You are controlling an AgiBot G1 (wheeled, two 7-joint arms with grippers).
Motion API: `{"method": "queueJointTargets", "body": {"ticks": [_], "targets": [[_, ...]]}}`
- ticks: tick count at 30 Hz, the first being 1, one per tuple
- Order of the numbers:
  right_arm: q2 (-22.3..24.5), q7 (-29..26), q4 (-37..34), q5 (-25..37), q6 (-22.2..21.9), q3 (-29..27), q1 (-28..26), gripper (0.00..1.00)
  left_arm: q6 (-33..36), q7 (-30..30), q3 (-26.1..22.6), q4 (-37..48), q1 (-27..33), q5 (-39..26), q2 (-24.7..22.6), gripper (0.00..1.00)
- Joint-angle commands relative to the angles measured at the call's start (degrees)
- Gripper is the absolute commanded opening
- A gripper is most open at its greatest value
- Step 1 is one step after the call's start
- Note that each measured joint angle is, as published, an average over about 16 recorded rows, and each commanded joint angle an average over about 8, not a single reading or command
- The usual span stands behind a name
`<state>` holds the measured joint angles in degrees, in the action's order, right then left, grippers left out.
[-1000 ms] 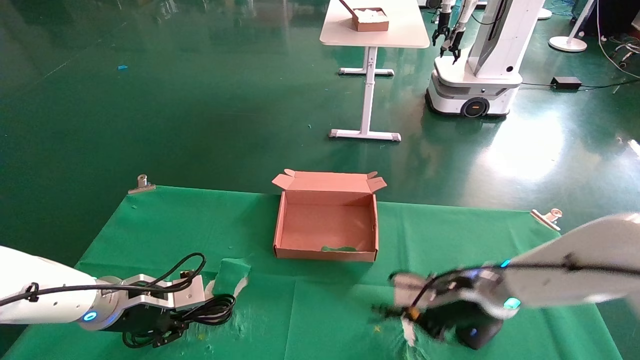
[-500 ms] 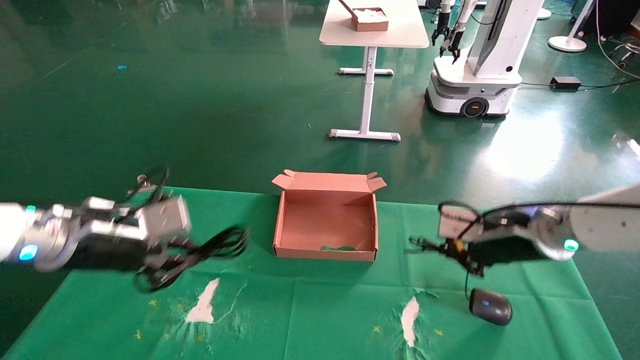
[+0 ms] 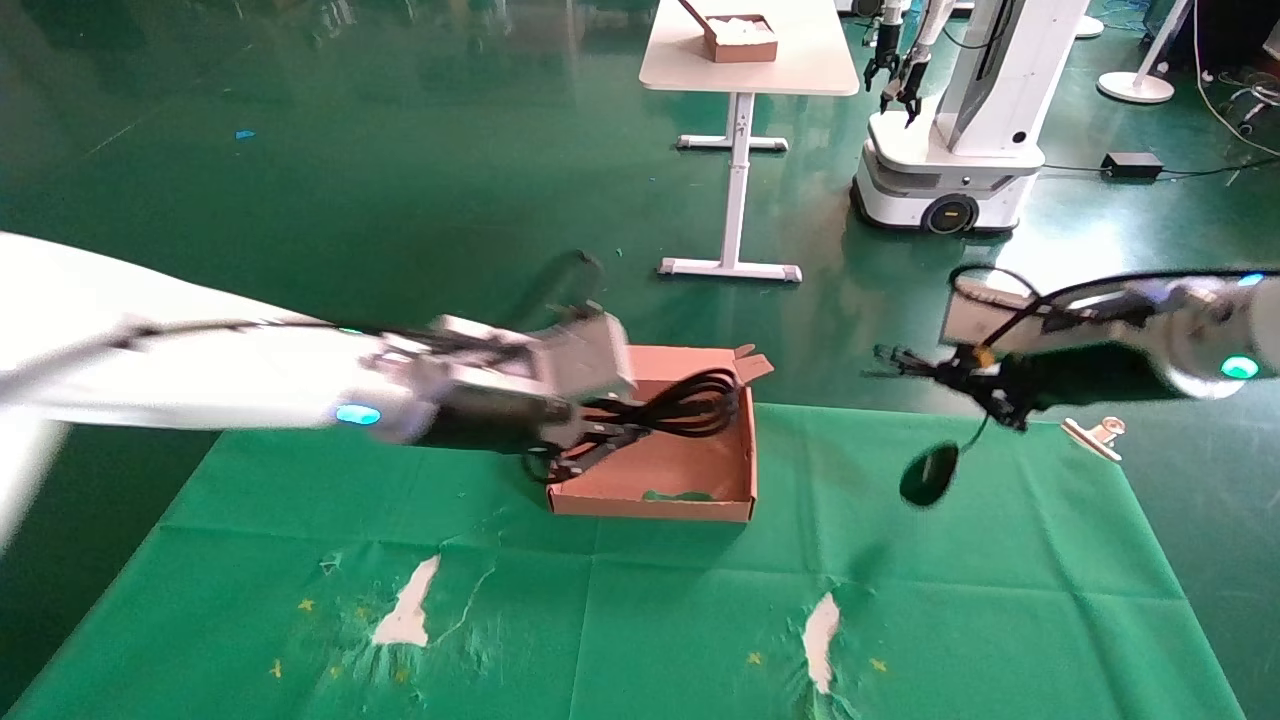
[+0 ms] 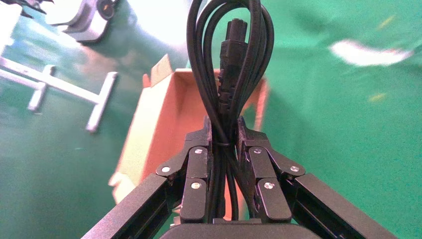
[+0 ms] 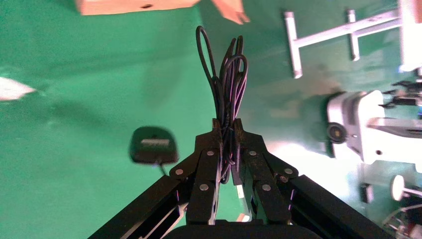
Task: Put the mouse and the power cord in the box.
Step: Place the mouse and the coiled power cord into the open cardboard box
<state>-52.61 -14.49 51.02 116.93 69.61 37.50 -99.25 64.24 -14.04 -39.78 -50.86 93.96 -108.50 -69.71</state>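
A green cloth [image 3: 1000, 620] covers the work table, torn in two places near the front so white shows through. On it, toward the far edge, sits the box [image 3: 652, 500], a shallow brown cardboard tray with its lid folded back and its inside bare but for a small green patch.

The left gripper [image 3: 585, 445] reaches in from the left and hangs over the box's near-left corner. Its jaws are clamped on the power cord [image 3: 690, 402], a bundle of thick black loops that stick out sideways above the box's open top. In the left wrist view the plug end [image 4: 233, 50] shows among the loops.

The right gripper [image 3: 965, 383] is raised to the right of the box, well apart from it. It grips the mouse's thin cable [image 5: 225, 84], bunched in loops between its jaws. The mouse [image 3: 929, 476] dangles below on that cable, clear of the cloth.

To do this step well, the left arm should probably bring the bundle lower and more central before letting go, so no loop drapes over a wall. The swinging mouse likely needs to settle before it is lowered in.
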Motion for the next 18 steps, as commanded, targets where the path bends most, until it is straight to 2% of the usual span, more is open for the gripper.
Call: {"method": "queueJointTargets", "body": {"ticks": [1, 6, 7, 14, 15, 18], "targets": [[0.5, 0.0, 0.1, 0.0, -0.1, -0.3, -0.7, 0.00, -3.9, 2.9, -1.2, 2.1, -0.7, -2.8, -3.5, 0.00], [2.6, 0.1, 1.8, 0.4, 1.0, -0.6, -2.1, 0.00, -14.8, 9.0, -6.0, 8.5, -2.1, -6.4, -8.2, 0.00], [3.0, 0.1, 2.2, 0.5, 1.3, -0.6, -2.2, 0.00, -16.6, 9.6, -7.3, 9.5, -2.2, -6.5, -8.6, 0.06], [5.8, -1.0, 6.0, -0.3, 3.8, -0.8, -1.1, 0.00, -23.5, 7.9, -16.9, 12.6, -1.6, -4.1, -9.0, 0.93], [6.1, -1.4, 6.6, -0.4, 4.0, -0.9, -0.8, 0.00, -23.9, 7.4, -18.0, 12.7, -1.4, -3.5, -9.0, 1.00], [6.6, -2.6, 8.6, -0.9, 4.3, -1.0, 0.2, 0.00, -25.1, 6.2, -21.0, 12.9, -0.7, -1.8, -8.9, 1.00]]}}
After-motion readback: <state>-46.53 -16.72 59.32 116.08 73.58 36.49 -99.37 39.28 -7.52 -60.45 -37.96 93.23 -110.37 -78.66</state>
